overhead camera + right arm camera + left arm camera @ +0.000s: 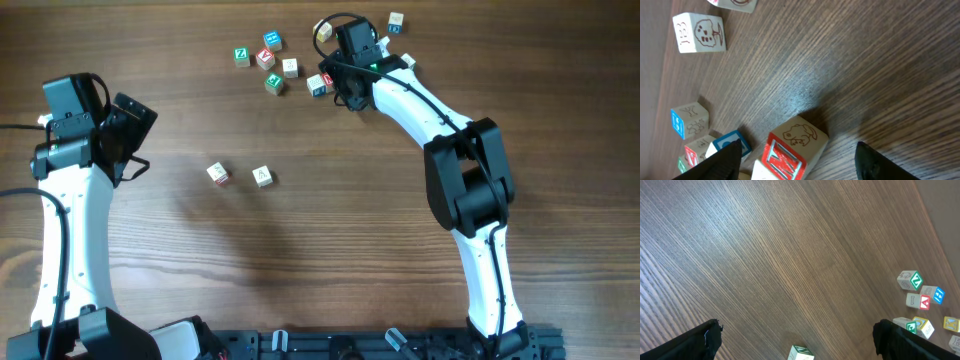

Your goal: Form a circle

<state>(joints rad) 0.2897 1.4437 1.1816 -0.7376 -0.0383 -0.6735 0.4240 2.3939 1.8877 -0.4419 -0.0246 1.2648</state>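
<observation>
No circle shows in these views. My right gripper (336,90) (800,167) is at the far cluster of cubes, open. A pale cube with a red letter face and a frog drawing (792,147) (327,80) sits between its fingers, with a gap on each side. A blue-faced cube (735,142) lies just beside the left finger. Two pale cubes (217,174) (262,176) stand apart at mid table. My left gripper (133,128) (800,345) hangs wide open at the left, holding nothing. A green-lettered cube (801,353) shows low between its fingers on the table.
Loose alphabet cubes lie scattered at the far side: a green Z cube (241,56) (910,280), a blue cube (272,41), a red one (265,58), a pale one (290,67). Two more (396,20) (408,60) sit beyond the right arm.
</observation>
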